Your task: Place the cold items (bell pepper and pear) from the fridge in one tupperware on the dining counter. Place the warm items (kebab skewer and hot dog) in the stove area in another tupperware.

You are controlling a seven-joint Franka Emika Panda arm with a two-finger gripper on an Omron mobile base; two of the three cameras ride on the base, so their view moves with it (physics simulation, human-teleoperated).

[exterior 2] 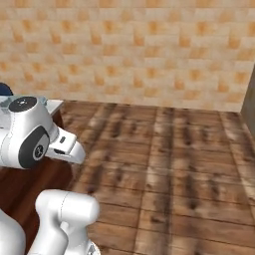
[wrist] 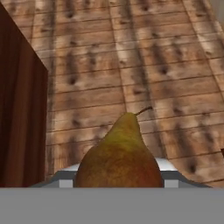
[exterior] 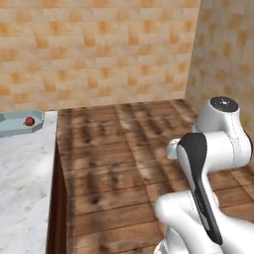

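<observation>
A brown-green pear [wrist: 119, 159] with a short stem sits close up at the bottom of the hand view, hanging over the wooden floor. My gripper is shut on the pear, and the fingertips show on either side of the fruit. On the marble dining counter [exterior: 22, 188], at its far left end, stands a pale blue-grey tupperware [exterior: 15, 126] with a small red item in it, probably the bell pepper [exterior: 30, 120]. My white arm [exterior: 218, 144] is folded near the base, well to the right of the counter.
The counter's dark wooden side panel [wrist: 22, 109] rises just left of the pear. Open plank floor [exterior 2: 169, 159] stretches ahead to a tan tiled wall [exterior: 99, 49]. A dark blue object [exterior 2: 5, 88] shows at the counter's far edge.
</observation>
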